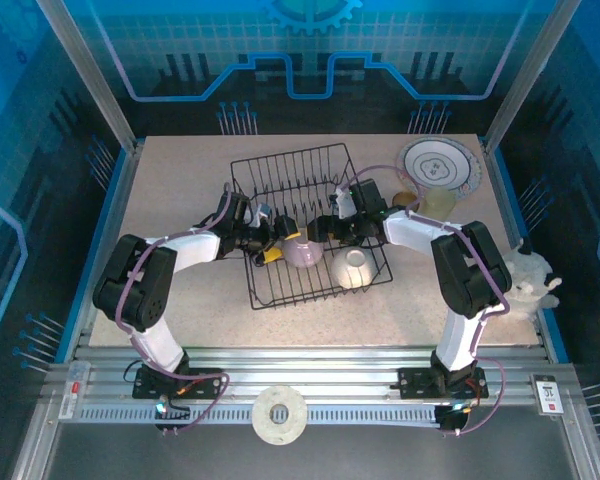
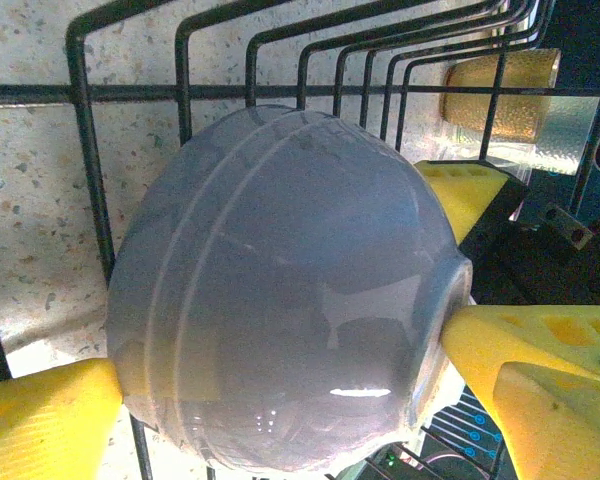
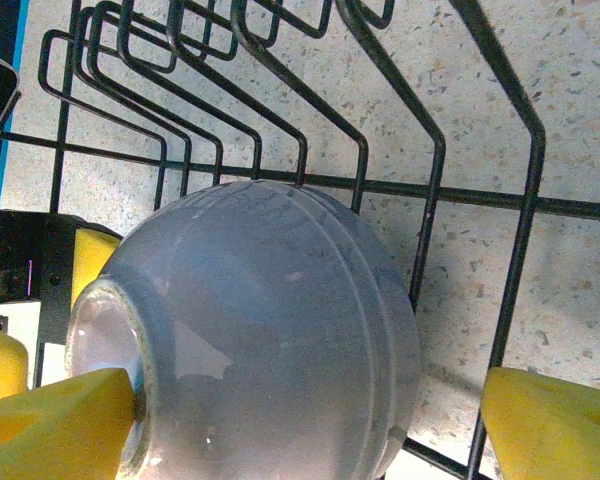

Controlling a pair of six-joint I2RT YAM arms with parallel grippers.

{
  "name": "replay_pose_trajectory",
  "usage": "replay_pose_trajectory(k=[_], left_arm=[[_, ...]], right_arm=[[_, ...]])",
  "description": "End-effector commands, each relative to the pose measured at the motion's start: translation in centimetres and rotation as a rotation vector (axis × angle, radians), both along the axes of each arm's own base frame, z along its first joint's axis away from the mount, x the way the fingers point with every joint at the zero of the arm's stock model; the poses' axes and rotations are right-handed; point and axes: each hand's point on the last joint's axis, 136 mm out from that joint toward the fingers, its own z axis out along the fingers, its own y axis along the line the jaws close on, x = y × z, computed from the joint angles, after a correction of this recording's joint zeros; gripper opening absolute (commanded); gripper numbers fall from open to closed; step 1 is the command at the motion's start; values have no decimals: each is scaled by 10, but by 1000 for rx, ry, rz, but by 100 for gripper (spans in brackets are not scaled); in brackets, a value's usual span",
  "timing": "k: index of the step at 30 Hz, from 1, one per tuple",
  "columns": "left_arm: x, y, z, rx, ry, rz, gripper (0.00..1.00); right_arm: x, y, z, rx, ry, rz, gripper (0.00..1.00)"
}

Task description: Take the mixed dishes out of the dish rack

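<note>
The black wire dish rack point(image 1: 280, 170) stands mid-table. Inside it a pale lilac-grey bowl point(image 1: 302, 250) lies on its side, and a small cream bowl point(image 1: 352, 268) sits upside down at the rack's near right. Both grippers reach into the rack from opposite sides of the lilac bowl. My left gripper point(image 2: 280, 400) is open and straddles the bowl point(image 2: 280, 290), one yellow finger point(image 2: 540, 370) against its foot ring and the other by its rim. My right gripper point(image 3: 305, 420) is open around the same bowl point(image 3: 260, 340), with a clear gap at the rim-side finger point(image 3: 550, 420).
Right of the rack on the table are a white plate with a purple rim point(image 1: 440, 165), a translucent yellowish cup point(image 1: 440, 205) and a small brown cup point(image 1: 405, 199). The rack's upright prongs point(image 3: 230, 90) rise just behind the bowl. A white ring point(image 1: 280, 415) lies on the front rail.
</note>
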Motion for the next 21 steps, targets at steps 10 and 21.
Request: replay_pose_trajectory(k=[10, 21], left_arm=[[0, -6, -21, -10, 63, 15, 86], [2, -7, -13, -19, 51, 9, 90]], right_arm=[[-29, 16, -12, -34, 81, 56, 94], [-31, -5, -50, -60, 174, 2, 75]])
